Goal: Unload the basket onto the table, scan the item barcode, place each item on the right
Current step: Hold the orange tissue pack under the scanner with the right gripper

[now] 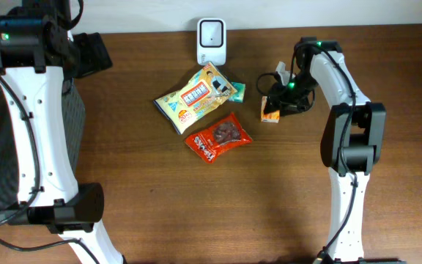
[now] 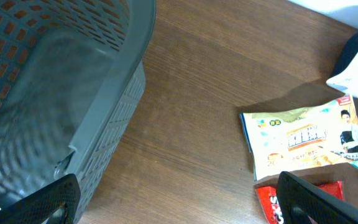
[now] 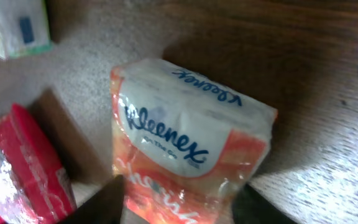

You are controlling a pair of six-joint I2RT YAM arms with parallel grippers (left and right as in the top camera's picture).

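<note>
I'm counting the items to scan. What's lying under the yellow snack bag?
A teal packet pokes out from under the yellow snack bag at its right end. Only that corner shows. The rest of it, and anything else beneath the bag, is covered.
</note>
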